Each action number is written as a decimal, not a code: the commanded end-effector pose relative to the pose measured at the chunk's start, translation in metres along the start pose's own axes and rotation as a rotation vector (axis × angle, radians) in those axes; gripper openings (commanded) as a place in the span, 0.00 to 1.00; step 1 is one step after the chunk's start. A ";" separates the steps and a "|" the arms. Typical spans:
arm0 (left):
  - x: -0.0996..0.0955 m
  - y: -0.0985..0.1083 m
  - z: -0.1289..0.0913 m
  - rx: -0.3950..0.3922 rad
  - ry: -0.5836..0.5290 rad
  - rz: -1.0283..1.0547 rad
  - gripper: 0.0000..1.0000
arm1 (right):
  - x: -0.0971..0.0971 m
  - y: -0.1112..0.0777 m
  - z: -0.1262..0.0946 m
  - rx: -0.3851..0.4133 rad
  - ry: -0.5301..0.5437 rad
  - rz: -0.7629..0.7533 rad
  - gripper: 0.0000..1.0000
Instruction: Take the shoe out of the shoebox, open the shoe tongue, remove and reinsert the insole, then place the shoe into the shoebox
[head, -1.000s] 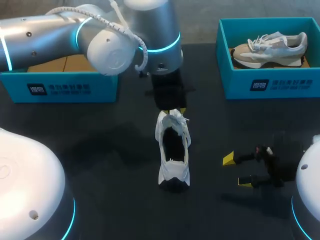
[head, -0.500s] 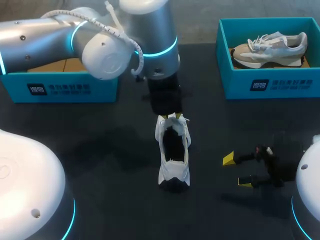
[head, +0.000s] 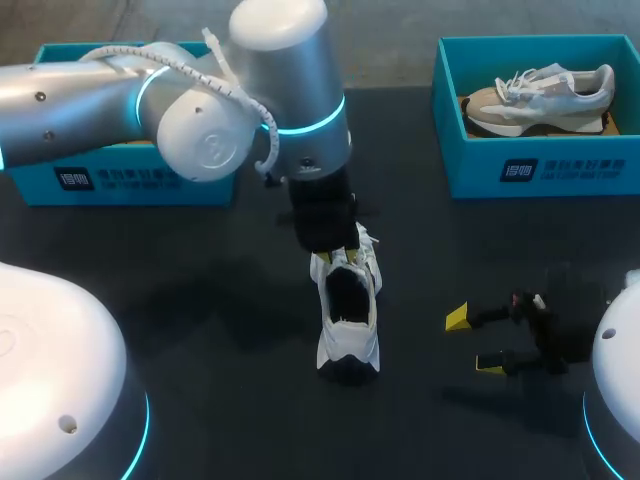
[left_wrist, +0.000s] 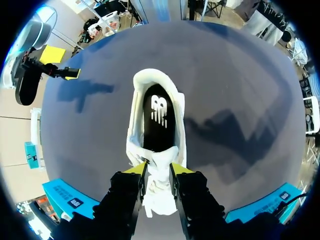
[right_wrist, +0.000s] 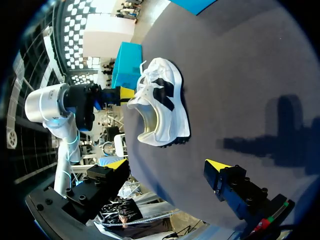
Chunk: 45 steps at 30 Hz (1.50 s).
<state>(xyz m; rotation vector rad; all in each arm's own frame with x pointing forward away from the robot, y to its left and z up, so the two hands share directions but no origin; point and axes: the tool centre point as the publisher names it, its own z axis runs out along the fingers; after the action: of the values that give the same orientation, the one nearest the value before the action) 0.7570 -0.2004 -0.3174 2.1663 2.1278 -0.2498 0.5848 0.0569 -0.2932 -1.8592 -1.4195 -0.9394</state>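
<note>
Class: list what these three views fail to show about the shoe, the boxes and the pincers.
- Head view: the left arm covers the grip of the left pincer and most of the left shoebox.
- Left wrist view: the tongue and that pincer hide the toe of the shoe.
- Right wrist view: the shoe's far side faces away.

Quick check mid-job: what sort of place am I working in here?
Probably a robot test bench, not a shop: a dark table, a teal left shoebox and right shoebox, and the left gripper closed on the white shoe by its tongue.
</note>
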 end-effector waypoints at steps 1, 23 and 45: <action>0.002 0.000 -0.006 -0.011 -0.014 0.005 0.28 | 0.001 -0.002 -0.001 -0.003 -0.002 0.000 1.00; 0.006 -0.020 0.023 0.057 0.002 0.009 0.26 | 0.001 -0.002 -0.001 -0.003 -0.002 0.000 1.00; -0.002 -0.024 0.025 0.059 0.015 0.032 0.25 | 0.001 -0.002 -0.001 -0.003 -0.002 0.000 1.00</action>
<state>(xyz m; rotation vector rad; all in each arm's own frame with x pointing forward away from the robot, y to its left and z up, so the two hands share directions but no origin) 0.7300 -0.2024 -0.3354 2.2353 2.1141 -0.3011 0.5848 0.0569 -0.2932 -1.8593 -1.4195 -0.9394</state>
